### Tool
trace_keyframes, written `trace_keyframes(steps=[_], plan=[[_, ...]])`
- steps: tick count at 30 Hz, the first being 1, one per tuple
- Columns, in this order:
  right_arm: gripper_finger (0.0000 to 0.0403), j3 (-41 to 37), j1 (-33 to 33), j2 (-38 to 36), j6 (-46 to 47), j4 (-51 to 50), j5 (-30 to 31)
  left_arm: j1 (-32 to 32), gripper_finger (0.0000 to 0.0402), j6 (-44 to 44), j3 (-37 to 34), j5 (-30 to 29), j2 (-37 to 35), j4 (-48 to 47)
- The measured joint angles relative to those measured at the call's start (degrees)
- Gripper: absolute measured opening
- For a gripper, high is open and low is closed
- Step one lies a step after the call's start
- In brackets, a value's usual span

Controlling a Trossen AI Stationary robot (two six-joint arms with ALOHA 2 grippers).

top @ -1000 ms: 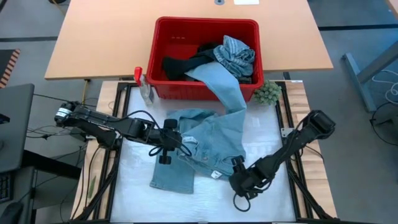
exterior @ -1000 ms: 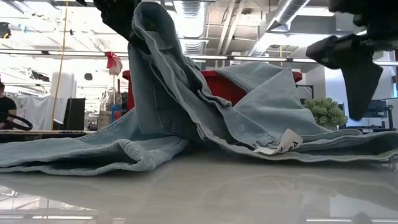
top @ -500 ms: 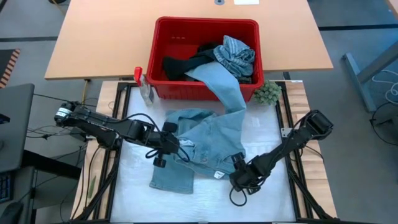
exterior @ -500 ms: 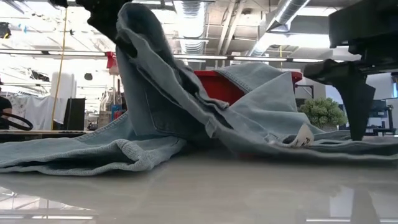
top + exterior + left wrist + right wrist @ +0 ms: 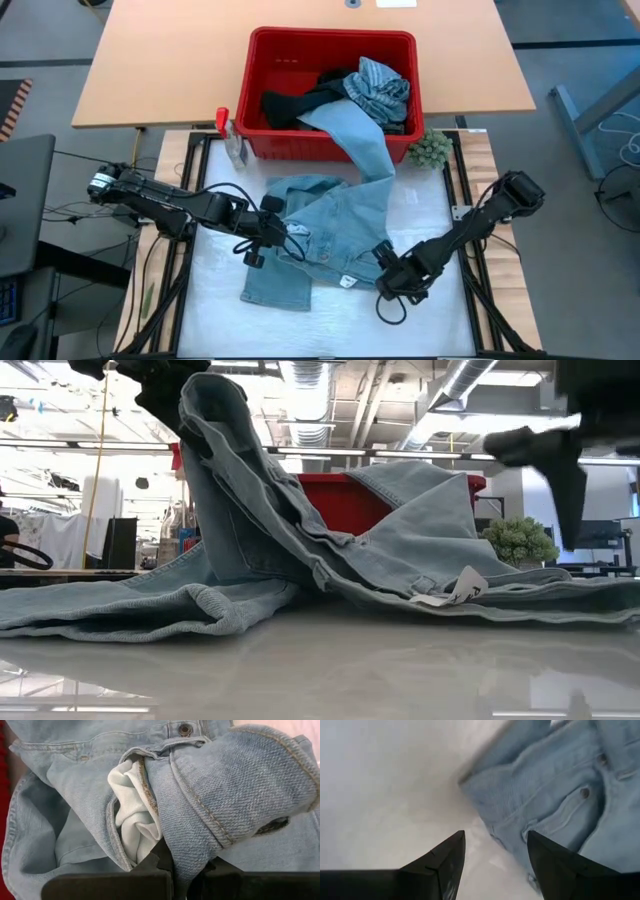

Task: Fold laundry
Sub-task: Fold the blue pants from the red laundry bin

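high view: green plant (image 5: 428, 148) beside red basket (image 5: 268, 85)

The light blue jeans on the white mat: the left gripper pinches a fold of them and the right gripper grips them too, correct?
Not quite. The left gripper does pinch a fold of the light blue jeans, but the right gripper stands open and holds nothing; the right wrist view shows bare mat between its fingers.

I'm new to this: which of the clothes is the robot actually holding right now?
The light blue jeans, spread across the table; the left gripper pinches them. The other garments lie untouched in the red basket.
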Motion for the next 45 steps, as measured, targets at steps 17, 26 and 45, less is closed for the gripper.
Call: trace_keyframes(steps=[17,26,45], plan=[[0.0102,-3.3,-1.3,8.3,0.5,12.8,-7.0,-2.0,0.0,-9.8,-8.1,3.4,0.1,8.1],[0.0046,0.2,-2.1,-4.1,9.3,9.3,-10.8,-4.1,0.0,-7.9,-8.2,2.9,0.0,12.8],[0.0062,28.6,-12.2,-30.6,15.7,33.1,-16.5,-1.6,0.0,10.7,40.6,8.8,-0.6,-5.2]])
